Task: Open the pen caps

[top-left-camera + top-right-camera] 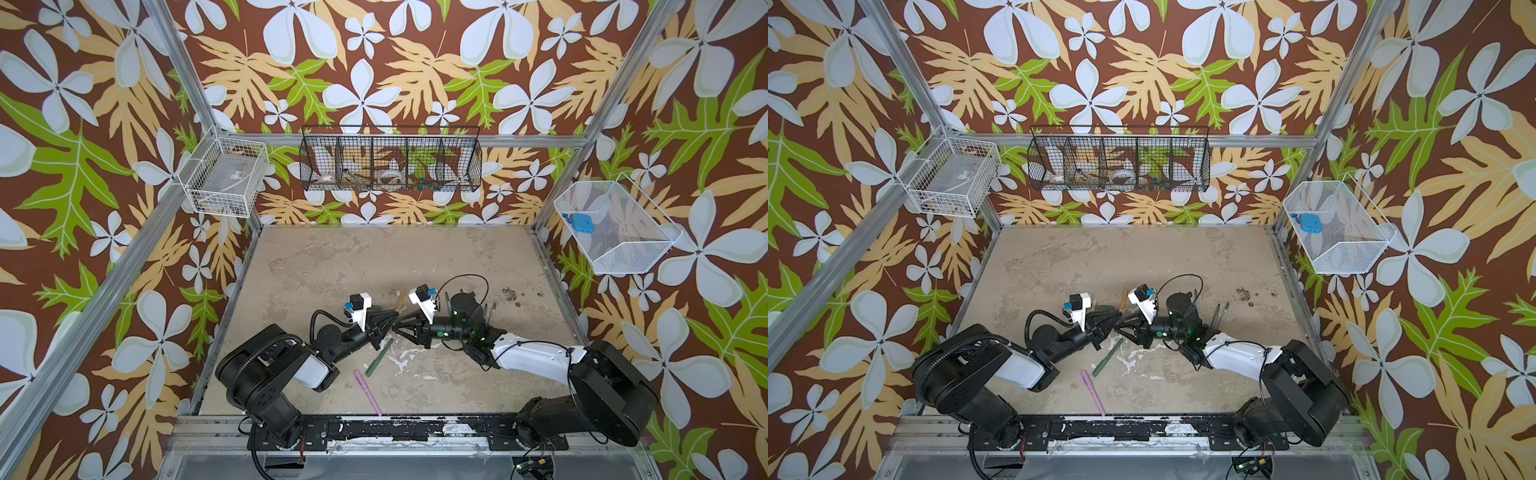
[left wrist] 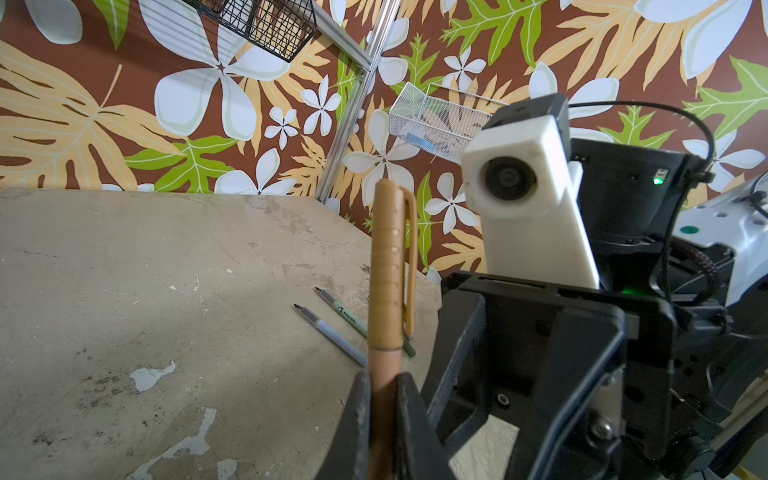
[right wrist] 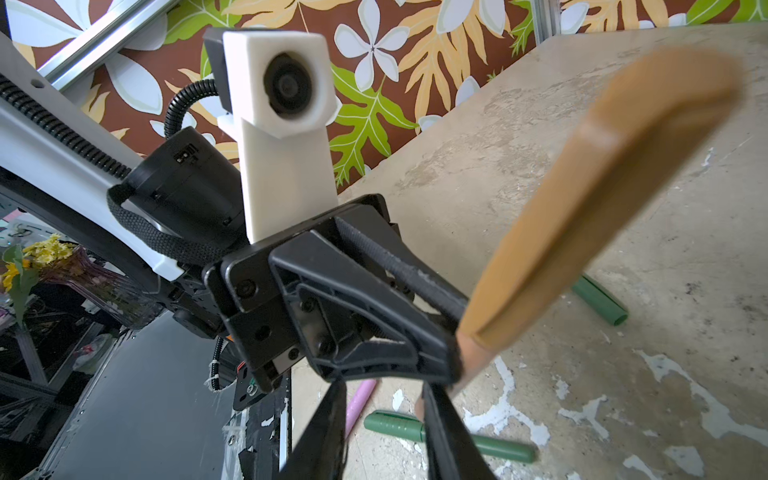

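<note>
Left claw (image 2: pixel 383 380) pinches the tan pen (image 2: pixel 384 363), its brown cap (image 2: pixel 388 266) still on and pointing to 12 o'clock. Right claw (image 3: pixel 384 403), jaws spread, sits by the pen's tail end. Closing there could tug the pen loose, cap unopened.

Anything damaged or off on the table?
Only wear: the tabletop coating is chipped into white patches beside the green pen, and dark specks soil its right rear. The tan pen in the left gripper looks intact, cap on.
</note>
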Controlling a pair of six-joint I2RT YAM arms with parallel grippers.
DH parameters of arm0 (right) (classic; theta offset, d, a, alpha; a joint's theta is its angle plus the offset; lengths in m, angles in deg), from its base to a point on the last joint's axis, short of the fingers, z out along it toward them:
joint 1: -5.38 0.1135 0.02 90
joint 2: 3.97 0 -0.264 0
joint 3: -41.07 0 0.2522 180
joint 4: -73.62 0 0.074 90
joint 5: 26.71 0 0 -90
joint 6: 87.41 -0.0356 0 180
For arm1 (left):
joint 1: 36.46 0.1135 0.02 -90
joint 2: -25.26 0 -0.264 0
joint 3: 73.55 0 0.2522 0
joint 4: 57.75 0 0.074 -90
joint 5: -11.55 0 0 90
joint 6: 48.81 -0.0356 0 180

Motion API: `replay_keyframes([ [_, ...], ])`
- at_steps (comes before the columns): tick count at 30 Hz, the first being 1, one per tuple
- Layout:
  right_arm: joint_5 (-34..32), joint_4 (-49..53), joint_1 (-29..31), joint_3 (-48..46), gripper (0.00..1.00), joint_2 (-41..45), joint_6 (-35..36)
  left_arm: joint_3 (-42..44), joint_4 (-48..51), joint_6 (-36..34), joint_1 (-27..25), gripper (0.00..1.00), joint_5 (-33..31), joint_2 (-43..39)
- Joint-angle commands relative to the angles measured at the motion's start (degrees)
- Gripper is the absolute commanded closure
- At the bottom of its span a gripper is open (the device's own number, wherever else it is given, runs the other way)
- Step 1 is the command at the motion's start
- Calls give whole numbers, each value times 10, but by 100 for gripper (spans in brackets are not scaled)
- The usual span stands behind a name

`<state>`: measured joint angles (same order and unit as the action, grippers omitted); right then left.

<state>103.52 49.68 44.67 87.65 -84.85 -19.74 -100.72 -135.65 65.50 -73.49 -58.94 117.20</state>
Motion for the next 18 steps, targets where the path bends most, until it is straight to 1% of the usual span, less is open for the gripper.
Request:
replay_keyframes([
  [1,-11,-19,0,-5,68,7,-3,1,-144,7,-1,99,12,-14],
  [5,-14,-19,0,-10,68,13,-3,3,-114,0,-5,99,15,-57],
  [11,2,-34,3,-13,68,16,-6,-11,-24,-55,-39,99,2,-113],
  [13,7,-41,6,-15,68,21,-5,-14,-16,-61,-47,99,0,-115],
  [18,15,-51,15,-27,67,48,7,-13,-21,-58,-49,99,-2,-118],
])
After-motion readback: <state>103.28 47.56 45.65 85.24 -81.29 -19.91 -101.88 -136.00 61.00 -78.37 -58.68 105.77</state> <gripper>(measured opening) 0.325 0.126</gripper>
